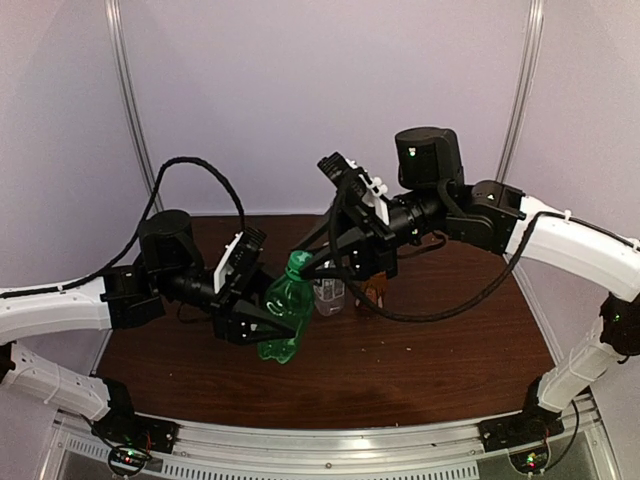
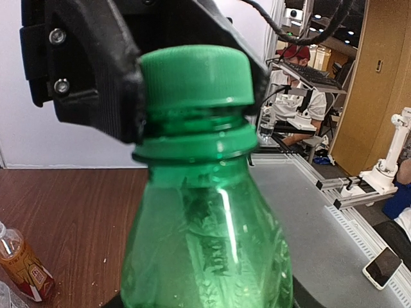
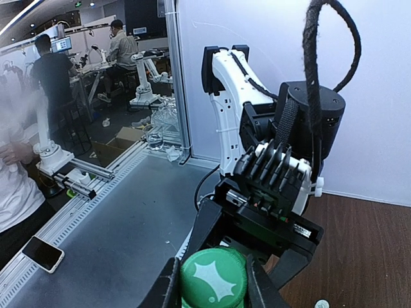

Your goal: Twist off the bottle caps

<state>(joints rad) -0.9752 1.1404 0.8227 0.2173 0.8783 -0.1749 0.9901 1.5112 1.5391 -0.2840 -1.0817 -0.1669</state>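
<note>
L tool (image 1: 262,318) clamps green bottle (image 2: 205,244), R tool (image 1: 312,268) clamps green cap (image 2: 192,74): twist cap on-axis w/ firm squeeze, bottle steady.

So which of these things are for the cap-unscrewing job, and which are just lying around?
For the job:
- green bottle
- green cap, still on it

Just lying about:
- clear bottle
- amber bottle with the red label
- phone on the grey surface beside the table
</note>
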